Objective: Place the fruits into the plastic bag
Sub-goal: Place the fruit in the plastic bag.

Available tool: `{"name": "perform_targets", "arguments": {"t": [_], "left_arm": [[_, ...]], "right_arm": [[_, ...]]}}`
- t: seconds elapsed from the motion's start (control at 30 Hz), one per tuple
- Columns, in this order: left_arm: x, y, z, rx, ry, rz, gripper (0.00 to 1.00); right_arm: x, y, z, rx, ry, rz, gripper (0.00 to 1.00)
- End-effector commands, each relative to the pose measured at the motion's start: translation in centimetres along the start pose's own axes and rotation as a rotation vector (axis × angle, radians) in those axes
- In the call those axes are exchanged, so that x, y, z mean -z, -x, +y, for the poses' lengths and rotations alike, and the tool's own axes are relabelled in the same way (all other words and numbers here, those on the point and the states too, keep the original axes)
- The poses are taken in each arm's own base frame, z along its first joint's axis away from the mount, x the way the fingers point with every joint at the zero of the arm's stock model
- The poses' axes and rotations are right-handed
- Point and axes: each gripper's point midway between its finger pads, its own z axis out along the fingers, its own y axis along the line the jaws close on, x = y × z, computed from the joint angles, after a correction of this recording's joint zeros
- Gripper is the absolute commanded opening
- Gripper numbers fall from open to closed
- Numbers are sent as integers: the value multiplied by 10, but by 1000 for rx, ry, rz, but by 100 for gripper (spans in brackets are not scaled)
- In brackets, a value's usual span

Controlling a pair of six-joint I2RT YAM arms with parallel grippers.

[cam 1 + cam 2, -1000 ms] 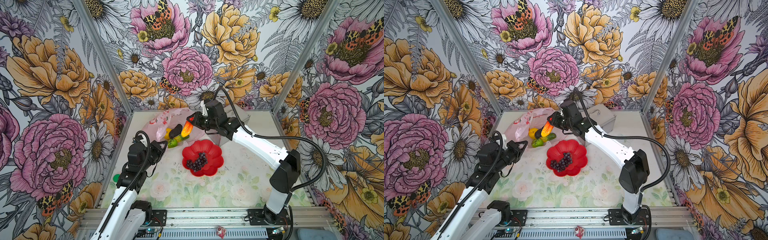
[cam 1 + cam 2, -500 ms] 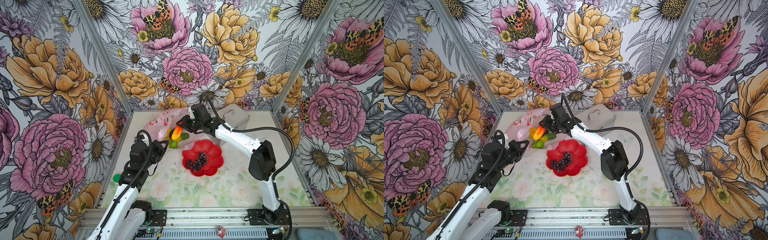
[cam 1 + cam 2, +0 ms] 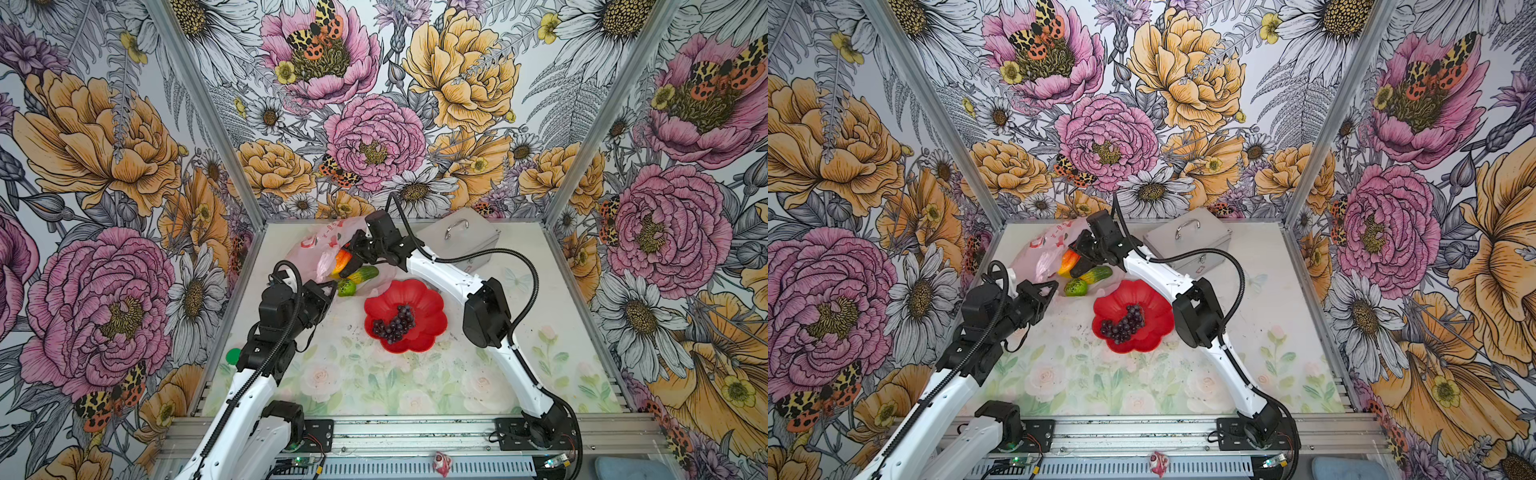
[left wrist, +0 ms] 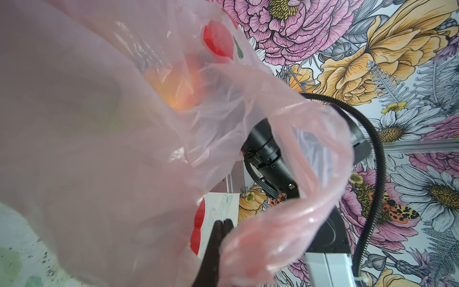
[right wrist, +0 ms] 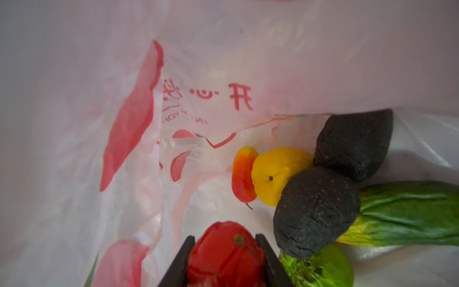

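Step in hand: a red-yellow mango (image 5: 223,258) is being carried into the plastic bag (image 3: 320,245); it is not yet released.
Right gripper (image 5: 224,237): partly open and clamped on the mango, it is held at the bag's mouth.
Left gripper (image 4: 222,227): fully closed; the bag's handle film is pinched and lifted, so the mouth is kept open toward the right gripper.
Ahead of the right gripper: a second mango (image 5: 242,174) and a lemon (image 5: 275,174) are seen touching, deeper in the bag.
Beside the right gripper: two avocados (image 5: 330,188), a long green-orange fruit (image 5: 409,211) and a lime (image 5: 320,268) are clustered at the mouth.
Behind the right gripper: the grape bunch (image 3: 395,324) is left in the red flower-shaped dish (image 3: 432,299), well apart.
Next move: by judgement, the mango should be pushed farther in and dropped clear of the pile.
In the way: the opening is crowded by the avocados and by sagging film. Whether the lime lies inside the bag cannot be told.
Aside: a silver metal case (image 3: 461,237) stands beyond the right arm.
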Motion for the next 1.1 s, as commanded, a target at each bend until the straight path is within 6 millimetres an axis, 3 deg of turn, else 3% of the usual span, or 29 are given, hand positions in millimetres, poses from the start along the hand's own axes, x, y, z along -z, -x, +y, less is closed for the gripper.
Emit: {"name": "perform_targets", "arguments": {"t": [0.0,0.4,0.67,0.83,1.07], "left_arm": [[5,-1,-5,10,-19,8,0],[10,4,-1,39,-35,-18,0],[12,13,-6,41,-49,-39,0],[14,16,-4,43,-47,-47,0],[15,17,-4,41,-48,-49,0]], "right_arm": [[-6,2,11,-26,33,-17,40],[-2,0,18,-27,56,4,58],[18,0,45,49,111,17,59],[39,-4,64,99,145,33,59],[88,-16,82,213,159,49,57]]}}
